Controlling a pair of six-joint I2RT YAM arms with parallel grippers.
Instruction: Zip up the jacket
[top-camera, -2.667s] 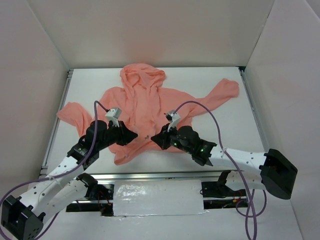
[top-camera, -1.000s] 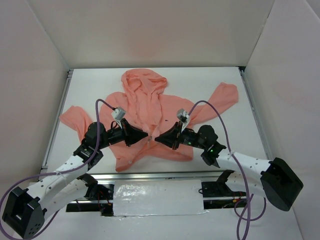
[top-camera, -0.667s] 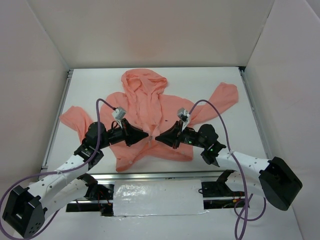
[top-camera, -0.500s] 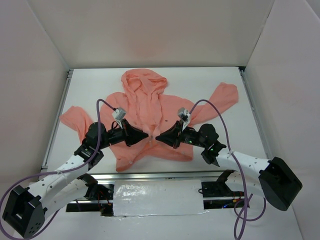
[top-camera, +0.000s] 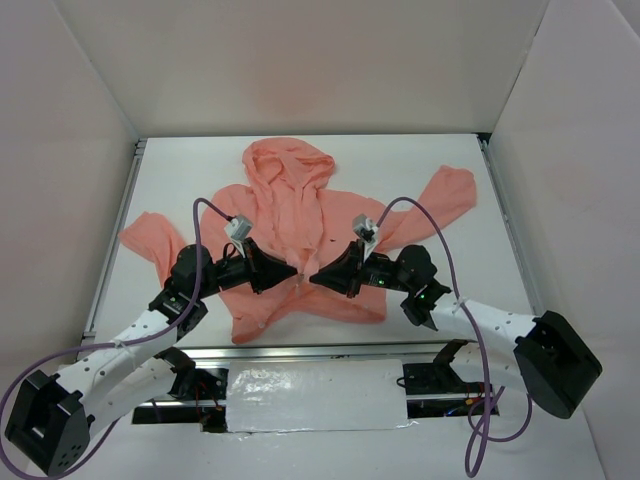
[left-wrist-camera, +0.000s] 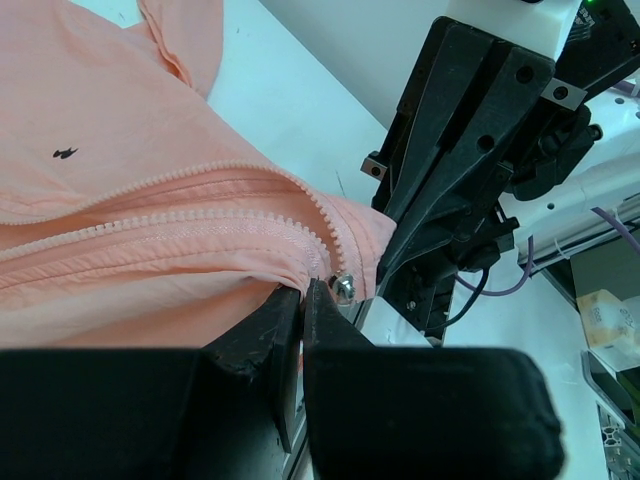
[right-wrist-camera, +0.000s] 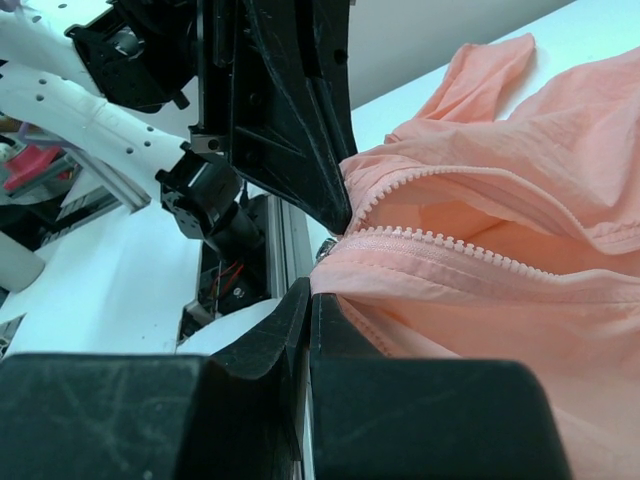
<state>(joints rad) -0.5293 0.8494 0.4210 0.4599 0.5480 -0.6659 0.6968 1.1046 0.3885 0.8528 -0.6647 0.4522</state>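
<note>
Jacket (top-camera: 300, 200) is spread on the table (top-camera: 180, 170), hood far, hem toward the arm bases. Fabric looks thin, light and floppy: likely bunches and slips, no stiffness to push against. Best hold is the hem either side of the zipper bottom, by the slider (left-wrist-camera: 344, 288). Left claw (left-wrist-camera: 300, 296) and right claw (right-wrist-camera: 308, 292) are both pinched together on that hem, tips nearly meeting. No legible text; chest mark (left-wrist-camera: 65, 153) is too small to read.

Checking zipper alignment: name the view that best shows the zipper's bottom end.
Left wrist: the zipper's bottom end shows its silver piece and both tooth rows. Right wrist shows teeth, the end half hidden. Top external: too small to make out.
</note>
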